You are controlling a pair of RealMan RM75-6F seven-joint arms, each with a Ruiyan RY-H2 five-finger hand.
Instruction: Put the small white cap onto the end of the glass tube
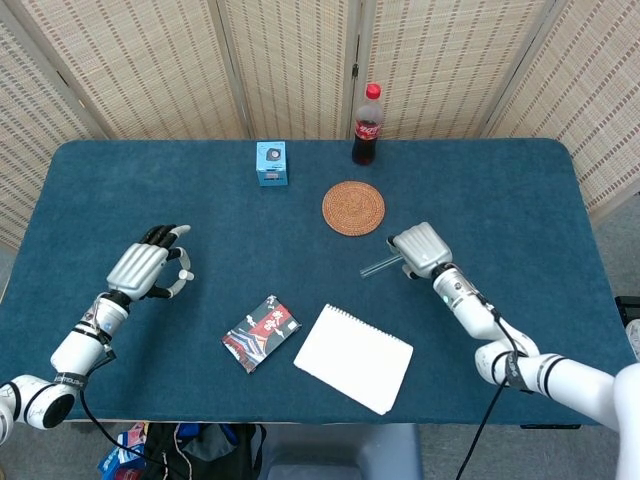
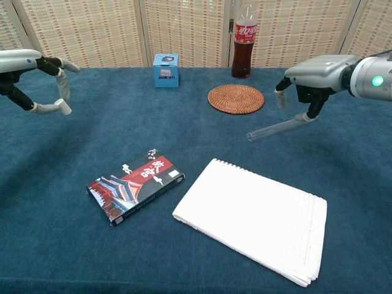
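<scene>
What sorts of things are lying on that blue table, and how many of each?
Bottle: 1
Small blue box: 1
Woven coaster: 1
Glass tube: 1
Notepad: 1
Red-and-black box: 1
Total: 6

A staged test room: blue-clothed table [image 1: 120, 190] walled by woven screens [image 1: 290, 60].

At right of frame, the right hand [image 2: 312, 76] reaches down onto the glass tube [image 2: 274, 128] lying on the blue table [image 2: 73, 245]. At upper left, the left hand [image 2: 33, 79] hovers, fingers curled. A white notebook [image 2: 251, 217] fills the lower centre.
</scene>
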